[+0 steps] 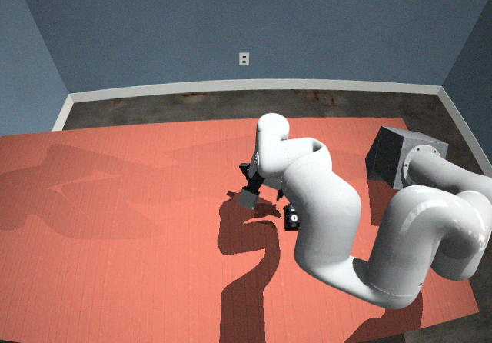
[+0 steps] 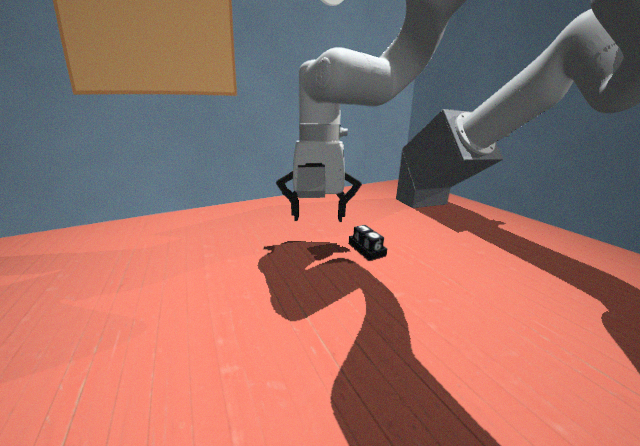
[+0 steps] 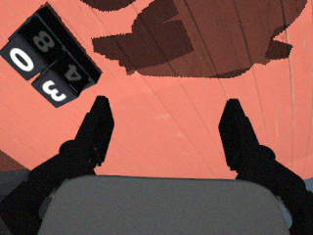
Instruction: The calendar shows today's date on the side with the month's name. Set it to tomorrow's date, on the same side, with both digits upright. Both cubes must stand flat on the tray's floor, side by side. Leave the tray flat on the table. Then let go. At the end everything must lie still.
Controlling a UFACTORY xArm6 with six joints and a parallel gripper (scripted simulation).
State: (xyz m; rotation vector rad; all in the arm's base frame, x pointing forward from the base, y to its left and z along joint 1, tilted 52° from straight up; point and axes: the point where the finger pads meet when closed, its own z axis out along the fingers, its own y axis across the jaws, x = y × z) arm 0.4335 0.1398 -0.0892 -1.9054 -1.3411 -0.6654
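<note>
We see an open, empty black gripper (image 1: 260, 185) (image 2: 318, 219) (image 3: 166, 111) above coral planks; only the wrist view shows the black, boxy cubes' (image 2: 375, 239) (image 3: 53, 89) 8 and 4.

Open air separates the raised jaws (image 1: 260, 184) (image 2: 318, 219) from the table (image 1: 138, 275) (image 2: 206, 369) (image 3: 166, 127).

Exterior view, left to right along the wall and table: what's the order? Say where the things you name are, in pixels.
Tan board (image 2: 147, 33) → the gripper (image 1: 260, 190) (image 2: 318, 218) (image 3: 166, 111), open → black tray with two cubes (image 1: 291, 228) (image 2: 376, 256) (image 3: 87, 88) → grey arm mount (image 2: 426, 164).
</note>
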